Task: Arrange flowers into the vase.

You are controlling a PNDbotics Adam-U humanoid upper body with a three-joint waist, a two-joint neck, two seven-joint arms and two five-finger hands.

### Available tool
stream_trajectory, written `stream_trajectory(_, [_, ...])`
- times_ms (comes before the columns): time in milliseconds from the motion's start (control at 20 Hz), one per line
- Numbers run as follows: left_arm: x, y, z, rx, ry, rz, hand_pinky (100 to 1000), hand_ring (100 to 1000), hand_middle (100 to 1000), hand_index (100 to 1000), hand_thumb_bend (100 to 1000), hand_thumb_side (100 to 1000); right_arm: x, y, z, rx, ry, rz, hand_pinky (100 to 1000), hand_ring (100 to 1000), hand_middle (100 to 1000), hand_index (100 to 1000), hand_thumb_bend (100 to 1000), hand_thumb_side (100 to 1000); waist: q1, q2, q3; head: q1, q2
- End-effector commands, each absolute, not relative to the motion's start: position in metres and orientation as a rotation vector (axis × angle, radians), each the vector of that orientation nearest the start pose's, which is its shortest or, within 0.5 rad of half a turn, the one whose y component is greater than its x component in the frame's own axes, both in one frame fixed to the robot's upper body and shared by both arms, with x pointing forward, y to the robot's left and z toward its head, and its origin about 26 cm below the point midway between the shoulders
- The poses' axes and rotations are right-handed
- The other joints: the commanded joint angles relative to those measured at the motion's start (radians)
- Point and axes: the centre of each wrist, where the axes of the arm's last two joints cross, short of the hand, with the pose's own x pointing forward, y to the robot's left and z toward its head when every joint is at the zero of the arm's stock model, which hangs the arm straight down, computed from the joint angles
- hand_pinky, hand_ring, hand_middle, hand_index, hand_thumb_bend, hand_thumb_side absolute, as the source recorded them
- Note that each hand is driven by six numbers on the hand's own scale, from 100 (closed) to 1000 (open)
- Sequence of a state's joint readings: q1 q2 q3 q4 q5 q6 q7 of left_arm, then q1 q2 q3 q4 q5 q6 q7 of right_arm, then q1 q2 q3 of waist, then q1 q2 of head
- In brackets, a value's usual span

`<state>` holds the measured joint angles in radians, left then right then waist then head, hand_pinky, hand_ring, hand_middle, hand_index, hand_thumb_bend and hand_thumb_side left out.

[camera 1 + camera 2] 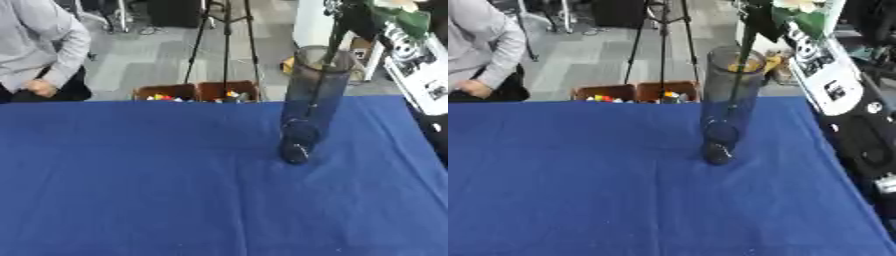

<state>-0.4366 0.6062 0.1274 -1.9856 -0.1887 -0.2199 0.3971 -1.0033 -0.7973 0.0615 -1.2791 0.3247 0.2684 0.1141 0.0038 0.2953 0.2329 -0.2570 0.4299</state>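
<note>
Overhead, a dark right arm lowers a pale, green-leaved flower [798, 6] | stem already inside tall smoky glass vase [311, 100] on blue tablecloth [131, 175] | its hand's closure cannot be told; left hand unseen.

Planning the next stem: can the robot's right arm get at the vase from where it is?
Probably yes. The vase stands upright toward the right side of the table, close to the right arm at that edge, with only bare blue cloth between them. One flower stem leans in its mouth.
</note>
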Motion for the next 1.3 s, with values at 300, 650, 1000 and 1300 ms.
stream_trajectory(300, [0.294,0.319,0.292,-1.007,3.226,0.286,597,840,819,856,100,1000,0.397,-0.363,0.394,-1.126,-1.81,0.608,856,802,719,582,100,744,-0.006,-0.049,-0.008,0.007,0.003])
stream_trajectory(650, [0.294,0.32,0.292,-1.016,3.225,0.291,598,840,819,856,100,1000,0.398,-0.366,0.392,-1.092,-1.76,0.601,870,827,751,700,100,888,-0.009,-0.059,-0.014,0.011,0.008])
stream_trajectory(1000, [0.294,0.32,0.291,-1.02,3.226,0.289,598,840,818,856,100,1000,0.398,-0.37,0.388,-1.097,-1.692,0.732,885,861,785,753,100,994,-0.012,-0.063,-0.024,0.014,0.009])
stream_trajectory(1300, [0.294,0.32,0.291,-1.019,3.225,0.287,598,840,818,856,100,1000,0.398,-0.372,0.389,-1.082,-1.666,0.748,886,862,785,752,100,1000,-0.011,-0.064,-0.026,0.013,0.006])
